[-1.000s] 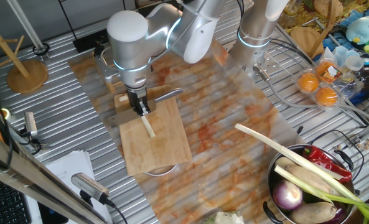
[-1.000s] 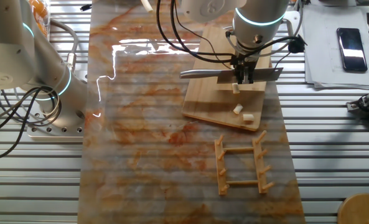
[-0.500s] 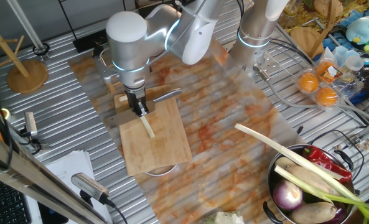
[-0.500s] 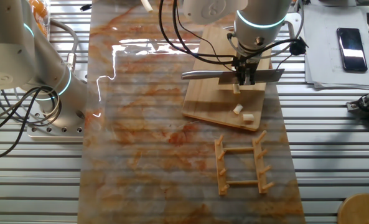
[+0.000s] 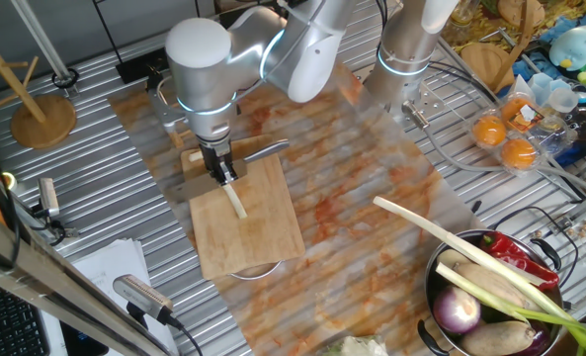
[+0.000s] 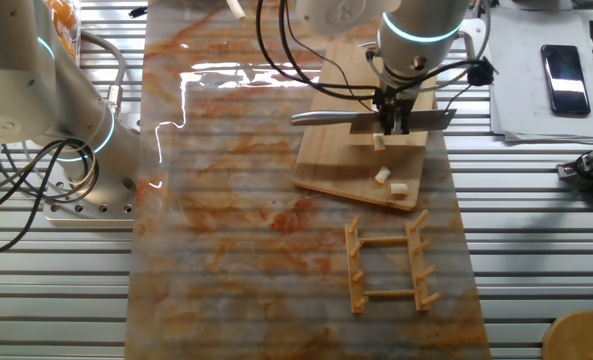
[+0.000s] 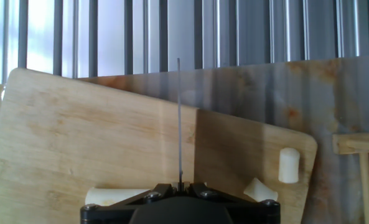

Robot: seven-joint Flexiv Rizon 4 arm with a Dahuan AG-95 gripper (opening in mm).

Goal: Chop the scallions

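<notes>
A wooden cutting board (image 5: 263,237) (image 6: 326,150) (image 7: 78,137) lies on the marbled mat. On it lies the scallions' cream stalk (image 5: 235,203) (image 7: 116,196), and two cut chunks (image 6: 383,176) (image 7: 288,165) rest near the board's corner. My gripper (image 5: 221,176) (image 6: 389,122) (image 7: 179,185) is shut on a knife (image 6: 326,118), held crosswise over the stalk. In the hand view the blade (image 7: 178,118) shows edge-on as a thin line. I cannot tell whether the edge touches the stalk.
A wooden rack (image 6: 388,262) lies just past the board. A metal bowl (image 5: 433,287) holds a purple onion (image 5: 458,312), a red pepper and a long green-leaved stalk (image 5: 441,235). Oranges (image 5: 505,138), a wooden stand (image 5: 43,121) and a phone (image 6: 563,66) sit off the mat.
The arm and knife have shifted very slightly; the stalk and the cut chunks have not moved.
</notes>
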